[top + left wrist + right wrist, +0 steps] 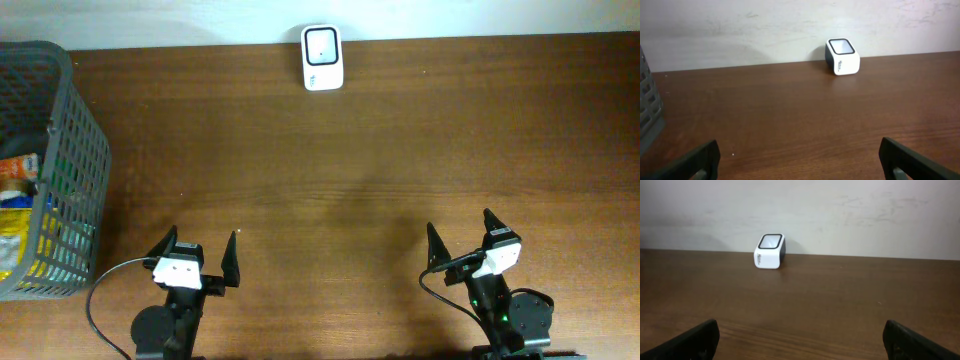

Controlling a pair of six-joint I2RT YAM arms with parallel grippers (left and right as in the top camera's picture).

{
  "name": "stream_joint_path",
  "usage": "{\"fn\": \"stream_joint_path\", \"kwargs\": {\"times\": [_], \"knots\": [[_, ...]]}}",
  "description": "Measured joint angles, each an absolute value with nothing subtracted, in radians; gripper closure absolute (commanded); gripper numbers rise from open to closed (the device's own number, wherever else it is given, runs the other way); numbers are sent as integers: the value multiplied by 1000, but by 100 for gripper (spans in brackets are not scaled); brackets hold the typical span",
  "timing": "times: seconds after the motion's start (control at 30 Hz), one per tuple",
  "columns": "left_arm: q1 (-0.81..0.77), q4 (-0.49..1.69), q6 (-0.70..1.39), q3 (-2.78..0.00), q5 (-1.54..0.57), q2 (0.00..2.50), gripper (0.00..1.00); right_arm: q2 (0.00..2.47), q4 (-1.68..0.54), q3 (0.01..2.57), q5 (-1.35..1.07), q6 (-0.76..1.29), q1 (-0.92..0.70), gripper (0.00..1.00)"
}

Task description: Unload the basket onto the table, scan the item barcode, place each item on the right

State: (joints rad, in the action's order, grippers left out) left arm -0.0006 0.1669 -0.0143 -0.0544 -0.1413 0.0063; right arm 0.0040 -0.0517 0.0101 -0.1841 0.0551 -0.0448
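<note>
A small white barcode scanner (322, 58) with a pale, dark-rimmed window stands at the table's far edge against the wall; it also shows as the scanner (842, 56) and the scanner (770, 251) in the wrist views. Packaged items (17, 215) lie inside the grey basket (75, 150) at the left; no barcode can be made out. My left gripper (197, 248) sits open at the near edge, left of centre, nothing between its fingers. My right gripper (458, 228) sits open at the near edge, right of centre, also holding nothing.
The grey mesh basket takes up the table's left side, its corner (647, 110) showing in the left wrist view. A pale wall (840, 210) rises right behind the table's far edge. Bare brown wood (380, 170) lies between grippers and scanner.
</note>
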Motion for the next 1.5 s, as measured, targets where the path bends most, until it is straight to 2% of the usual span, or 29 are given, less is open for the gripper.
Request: {"fn": "stream_joint_path", "kwargs": {"times": [0.17, 1.5], "knots": [[17, 70, -14, -29, -142, 7, 1, 4, -55, 10, -184, 71, -45, 2], [19, 70, -14, -22, -142, 7, 1, 4, -55, 10, -184, 76, -45, 2]]}}
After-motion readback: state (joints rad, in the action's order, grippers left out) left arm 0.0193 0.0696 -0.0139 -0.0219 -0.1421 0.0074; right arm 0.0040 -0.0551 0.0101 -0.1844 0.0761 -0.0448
